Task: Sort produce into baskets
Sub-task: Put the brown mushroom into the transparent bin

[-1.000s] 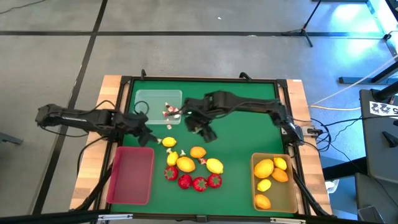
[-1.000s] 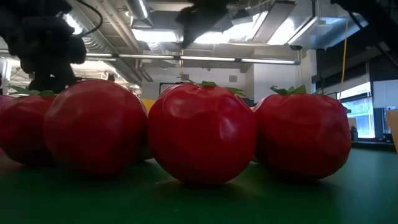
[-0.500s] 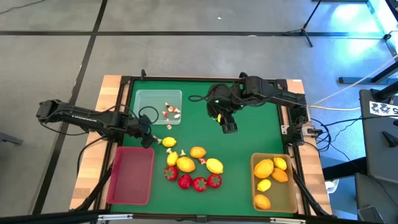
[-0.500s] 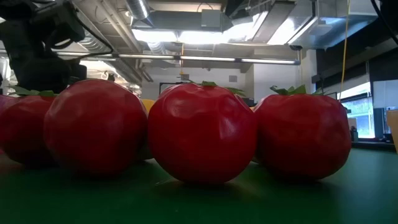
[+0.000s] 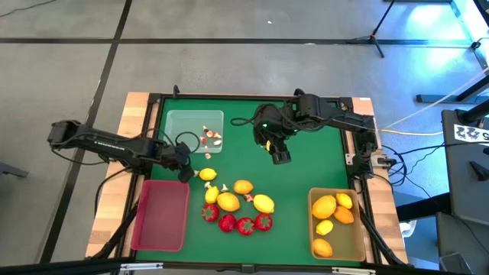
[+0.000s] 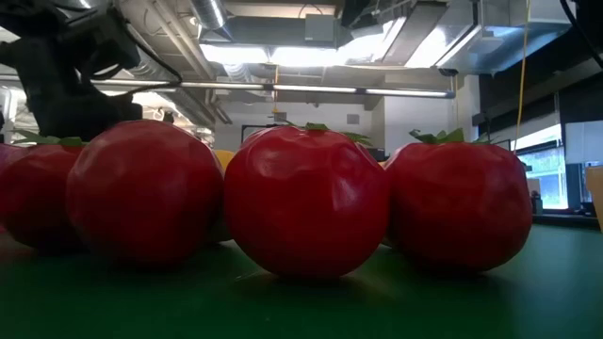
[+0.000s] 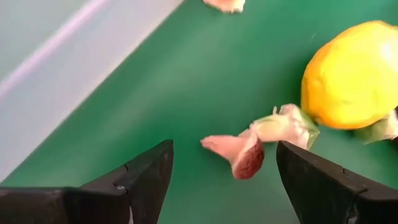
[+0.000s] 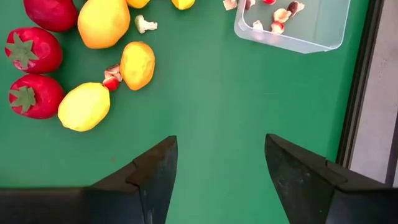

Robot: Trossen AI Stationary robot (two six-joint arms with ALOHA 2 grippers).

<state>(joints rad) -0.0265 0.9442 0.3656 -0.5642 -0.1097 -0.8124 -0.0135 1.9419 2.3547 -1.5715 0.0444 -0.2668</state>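
Note:
My left gripper [image 5: 187,173] [image 7: 224,147] is open and low over the green mat. A tiny white-and-red bit [image 7: 239,154] lies between its fingers, untouched, next to a yellow lemon [image 7: 348,74] [image 5: 207,175]. My right gripper [image 5: 279,153] [image 8: 221,140] hangs open and empty high over the mat's far middle. More lemons [image 5: 228,201] and red tomatoes [image 5: 244,225] lie in a loose group at the near middle. The clear basket [image 5: 183,122] holds small bits [image 5: 212,137]. The red basket [image 5: 162,214] lies near left. The tan basket [image 5: 355,237] holds lemons and an orange fruit.
A raised black frame [image 5: 153,130] borders the mat. The tomatoes [image 6: 306,202] fill the low view, with my left arm [image 6: 66,75] dark behind them. Open green mat [image 5: 306,172] lies between the produce group and the right edge.
My right gripper has risen and drawn back from beside the clear basket toward the table's right, then held still. My left gripper has sunk toward the mat and edged right, toward the small bit and the lemon. Both stayed open.

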